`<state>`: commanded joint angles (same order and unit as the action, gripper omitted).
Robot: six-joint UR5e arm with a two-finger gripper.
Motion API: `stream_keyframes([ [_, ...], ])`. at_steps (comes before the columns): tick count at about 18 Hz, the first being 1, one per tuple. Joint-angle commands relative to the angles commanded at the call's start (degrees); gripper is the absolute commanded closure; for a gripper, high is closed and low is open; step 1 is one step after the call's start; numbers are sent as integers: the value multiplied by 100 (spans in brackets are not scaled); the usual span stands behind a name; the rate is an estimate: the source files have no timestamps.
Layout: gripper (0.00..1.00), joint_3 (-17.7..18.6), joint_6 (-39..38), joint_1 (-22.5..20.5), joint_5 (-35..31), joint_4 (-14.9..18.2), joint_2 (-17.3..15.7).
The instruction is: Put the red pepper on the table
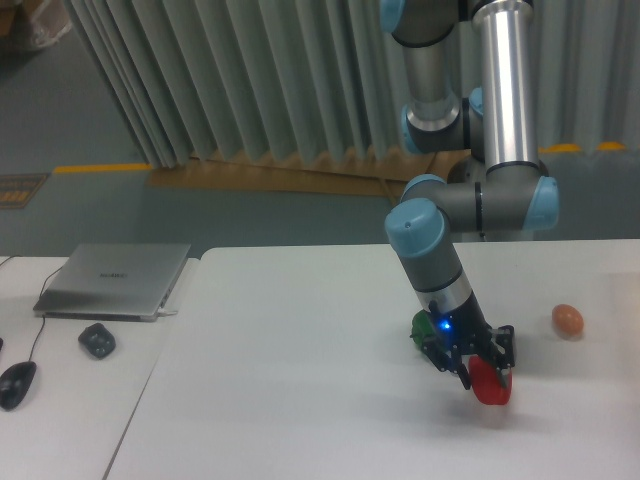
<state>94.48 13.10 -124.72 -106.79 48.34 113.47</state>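
Note:
The red pepper (490,385) is glossy red and sits between the fingers of my gripper (483,377), low over the white table (300,380) at the right of centre. The gripper is shut on the pepper; its dark fingers cover the pepper's upper left side. I cannot tell whether the pepper touches the tabletop. The green pepper (424,324) lies just behind the gripper's wrist, mostly hidden by it.
A small orange egg-shaped thing (567,319) lies on the table to the right. On the adjoining desk at left are a closed laptop (115,280), a dark round object (96,340) and a mouse (17,384).

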Motion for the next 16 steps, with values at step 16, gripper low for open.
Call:
stream_keyframes([
  [16, 0, -665, 4385, -1035, 1378, 1769, -976],
])
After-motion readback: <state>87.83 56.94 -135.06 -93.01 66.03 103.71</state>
